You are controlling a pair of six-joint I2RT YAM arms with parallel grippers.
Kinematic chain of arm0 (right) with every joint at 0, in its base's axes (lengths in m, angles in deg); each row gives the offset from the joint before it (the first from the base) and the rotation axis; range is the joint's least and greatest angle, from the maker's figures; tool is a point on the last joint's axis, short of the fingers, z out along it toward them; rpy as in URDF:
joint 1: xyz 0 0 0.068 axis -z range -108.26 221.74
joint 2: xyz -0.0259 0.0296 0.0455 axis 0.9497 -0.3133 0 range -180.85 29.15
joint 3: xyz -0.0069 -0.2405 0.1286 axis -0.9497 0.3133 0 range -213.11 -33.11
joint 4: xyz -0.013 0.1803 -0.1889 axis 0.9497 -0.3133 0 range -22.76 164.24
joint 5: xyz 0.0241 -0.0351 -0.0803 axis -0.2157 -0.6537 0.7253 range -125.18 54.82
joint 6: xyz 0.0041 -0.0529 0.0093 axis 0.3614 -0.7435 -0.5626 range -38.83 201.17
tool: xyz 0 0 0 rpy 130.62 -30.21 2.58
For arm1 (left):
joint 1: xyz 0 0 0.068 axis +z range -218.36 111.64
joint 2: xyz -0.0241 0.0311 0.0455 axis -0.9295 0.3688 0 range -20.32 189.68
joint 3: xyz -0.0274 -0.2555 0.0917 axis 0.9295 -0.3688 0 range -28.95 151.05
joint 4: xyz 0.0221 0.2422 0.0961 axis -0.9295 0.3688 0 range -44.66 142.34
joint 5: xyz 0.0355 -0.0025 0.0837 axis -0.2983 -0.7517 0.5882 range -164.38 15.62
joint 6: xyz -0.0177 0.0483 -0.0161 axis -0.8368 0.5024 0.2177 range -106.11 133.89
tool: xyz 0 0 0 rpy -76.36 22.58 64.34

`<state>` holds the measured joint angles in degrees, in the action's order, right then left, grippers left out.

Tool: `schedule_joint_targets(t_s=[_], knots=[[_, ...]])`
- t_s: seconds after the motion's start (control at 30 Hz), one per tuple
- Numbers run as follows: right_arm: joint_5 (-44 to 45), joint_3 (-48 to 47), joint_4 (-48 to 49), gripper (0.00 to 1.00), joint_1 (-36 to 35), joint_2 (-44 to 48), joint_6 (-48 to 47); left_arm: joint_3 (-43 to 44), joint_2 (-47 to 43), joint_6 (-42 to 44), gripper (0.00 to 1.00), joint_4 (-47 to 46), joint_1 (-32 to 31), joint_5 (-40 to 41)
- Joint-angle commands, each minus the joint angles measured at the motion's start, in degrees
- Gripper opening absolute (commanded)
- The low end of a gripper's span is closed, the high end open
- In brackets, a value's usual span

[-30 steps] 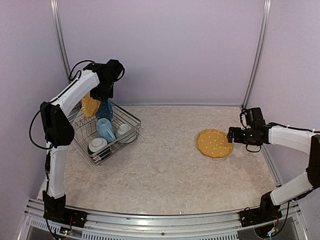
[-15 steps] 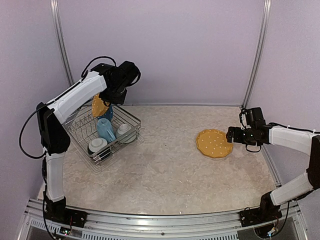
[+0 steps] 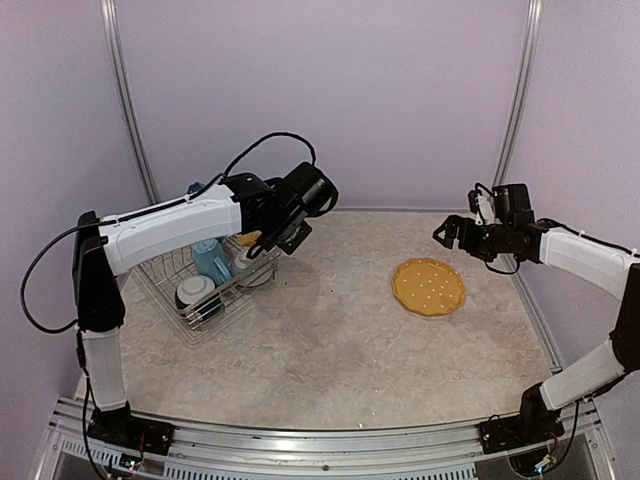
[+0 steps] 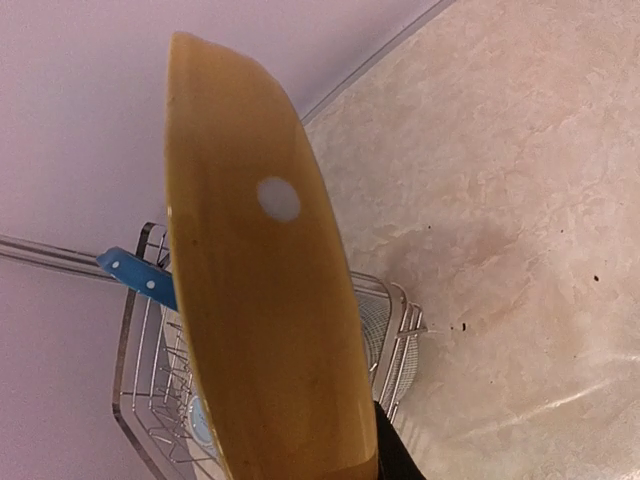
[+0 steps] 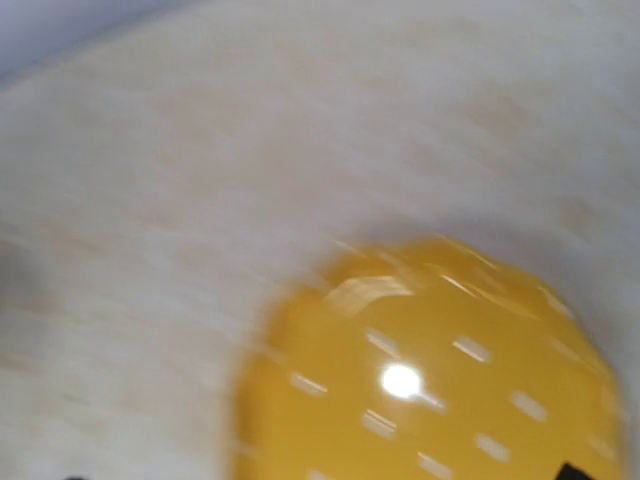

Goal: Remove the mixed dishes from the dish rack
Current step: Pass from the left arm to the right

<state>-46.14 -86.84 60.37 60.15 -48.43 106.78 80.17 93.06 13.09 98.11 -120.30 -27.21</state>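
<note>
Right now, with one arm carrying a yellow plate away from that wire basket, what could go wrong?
1. The left gripper holds the orange-yellow dotted plate on edge, apparently by its rim alone; it might slip and fall.
2. That plate hangs close to the silver wire dish rack, so a low swing could clip the wires or the white bowl.
3. Another orange-yellow plate lies flat on the table near the right gripper; setting down there could knock the plates together.

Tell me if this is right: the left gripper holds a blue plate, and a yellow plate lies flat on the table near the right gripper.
Not quite. The held plate in the left gripper is yellow, not blue; the left wrist view shows it. The rest is right: a yellow plate lies flat on the table near the right gripper.
</note>
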Motion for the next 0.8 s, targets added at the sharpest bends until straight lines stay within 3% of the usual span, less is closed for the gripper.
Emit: schedule_joint_targets(t_s=[0.0, 0.27, 0.57, 0.77], knots=[[-13.27, -7.07, 2.06, 1.0, -1.38, -5.33, 5.9, -3.23, -4.4, 10.77, 0.0, -19.19, -1.34, 2.44], [-23.63, -14.39, 9.84, 0.99, -4.83, -14.61, 17.78, -10.28, -4.79, 20.42, 0.0, -32.52, -5.96, -3.44], [-25.51, -18.66, 13.78, 0.99, -5.69, -19.32, 24.99, -13.17, -3.17, 26.36, 0.0, -38.45, -7.73, -7.33], [-24.53, -22.72, 12.43, 0.99, -7.43, -21.56, 24.67, -13.61, -1.52, 30.26, 0.0, -40.07, -8.6, -6.12]])
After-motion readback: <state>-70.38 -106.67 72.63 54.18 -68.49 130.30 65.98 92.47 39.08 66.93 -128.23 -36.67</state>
